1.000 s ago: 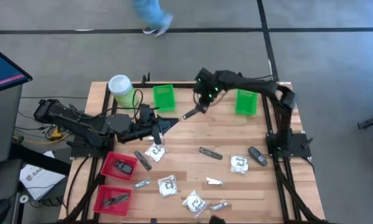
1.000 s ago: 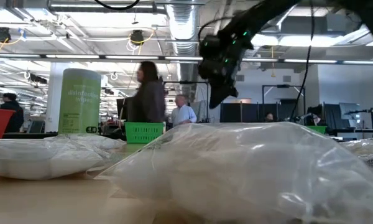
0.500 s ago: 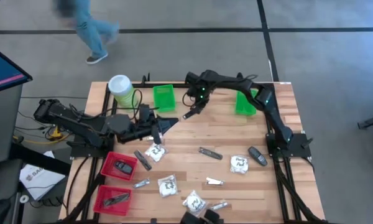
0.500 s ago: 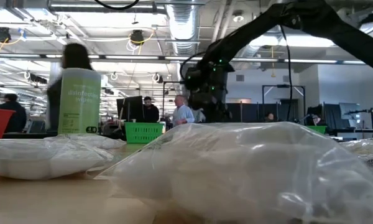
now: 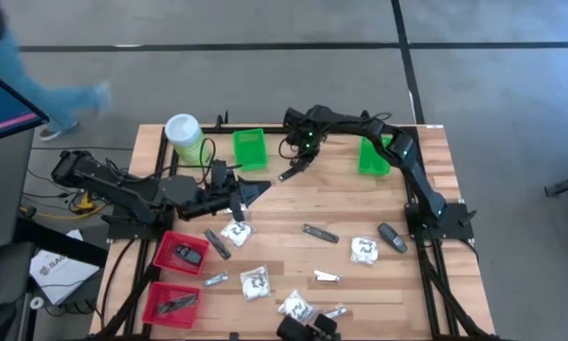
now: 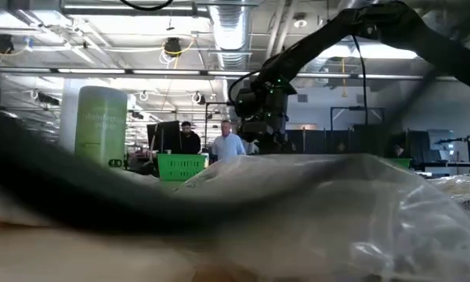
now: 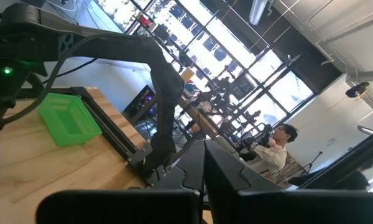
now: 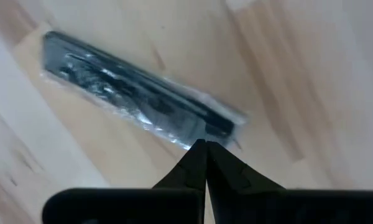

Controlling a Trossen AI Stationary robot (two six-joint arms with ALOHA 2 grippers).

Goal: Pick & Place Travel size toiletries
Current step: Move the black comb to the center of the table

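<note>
Overhead, right hand (image 5: pixel 303 154) closed, poised above wrapped dark stick (image 8: pixel 137 93).

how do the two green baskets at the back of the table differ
The left green basket lies between the light-green canister and the right gripper; the right green basket lies beyond that arm, near the table's right edge. The left one looks brighter and sits squarer to the table edge; the right one looks slightly turned. Both are small, green and look empty from above.
</note>
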